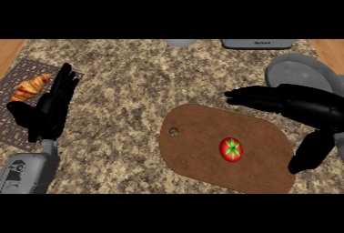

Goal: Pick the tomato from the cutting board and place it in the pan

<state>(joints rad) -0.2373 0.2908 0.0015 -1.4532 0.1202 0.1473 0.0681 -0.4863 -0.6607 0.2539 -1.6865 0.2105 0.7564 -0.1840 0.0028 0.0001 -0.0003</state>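
Tomato, a shiny round red tomato with a green star-shaped top (231, 149), sits on the brown rounded wooden cutting board (201, 154) on the speckled granite worktop (134, 91). The black right robot hand (295, 107) hangs just above and to the right of it, fingers spread apart, thumb pointing down, not touching. Behind that hand is the grey round metal pan (299, 70). The left robot hand (50, 107) rests open at the left edge, beside a golden croissant (30, 88).

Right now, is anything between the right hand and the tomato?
Nothing visible. The right hand is open above the board's far right edge, and the tomato lies uncovered on bare board.
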